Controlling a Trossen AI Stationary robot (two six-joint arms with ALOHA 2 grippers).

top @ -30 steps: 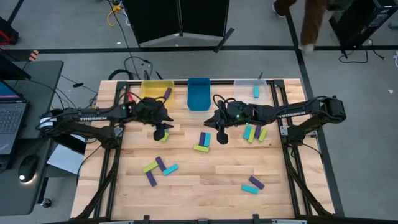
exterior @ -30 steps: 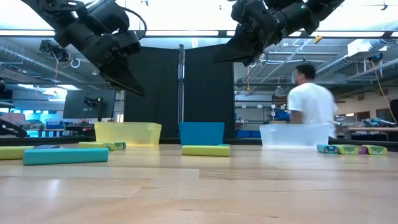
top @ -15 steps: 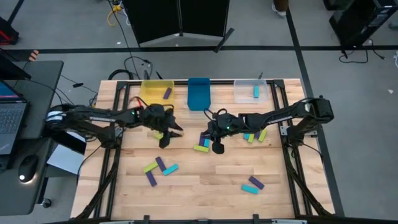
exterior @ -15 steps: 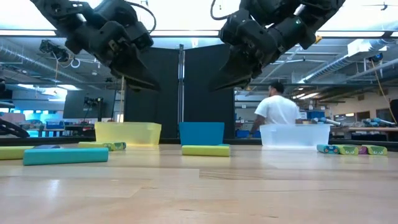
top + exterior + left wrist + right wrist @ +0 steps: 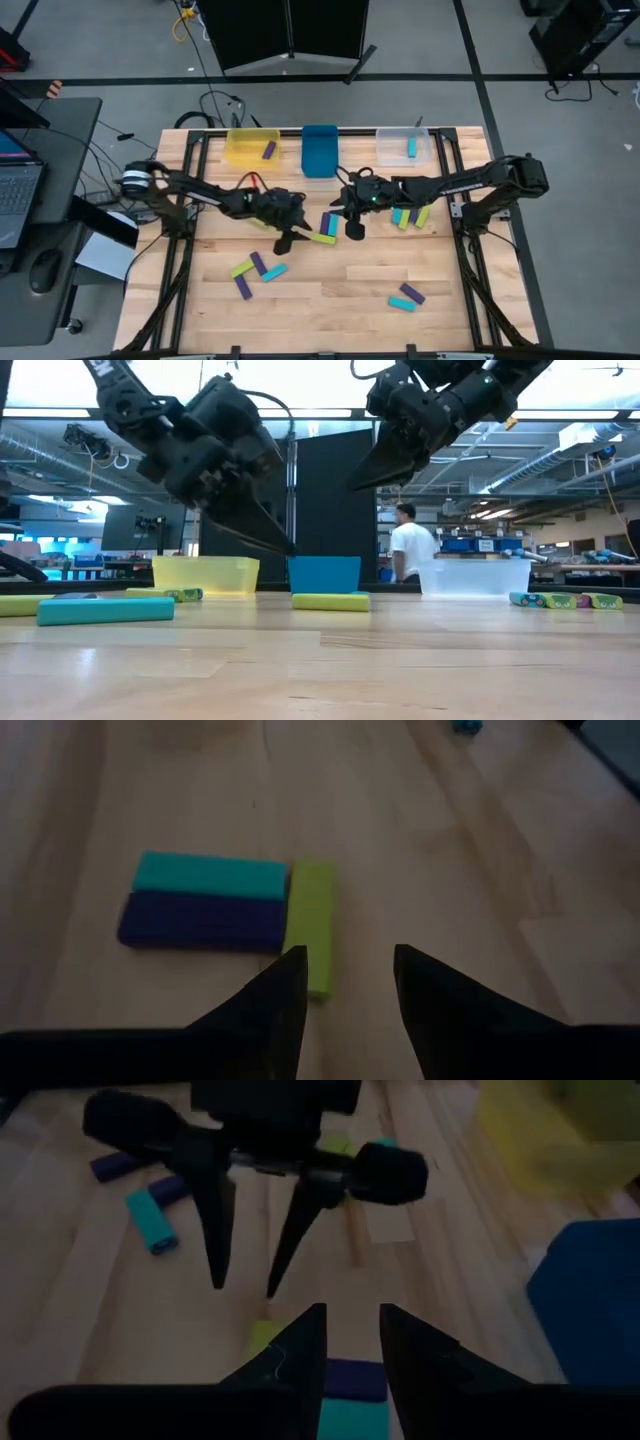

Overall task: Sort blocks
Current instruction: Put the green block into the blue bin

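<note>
While both grippers hover spread and empty over the table's middle, left gripper point(image 5: 345, 970) nears the lime block point(image 5: 311, 925): light, rigid, best pinched across its narrow sides.

Wood, plastic, matt black arms

Pale wooden table point(image 5: 330, 300) with slight sheen; blocks point(image 5: 205, 903) smooth, matt plastic; translucent yellow bin point(image 5: 205, 574) and clear bin point(image 5: 473, 576); opaque blue bin point(image 5: 319, 150).

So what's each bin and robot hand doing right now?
Yellow bin: holds one purple block.
Blue bin: looks empty.
Clear bin: holds one cyan block.
Left tool: open, empty, near lime block.
Right tool: open, empty.
</note>
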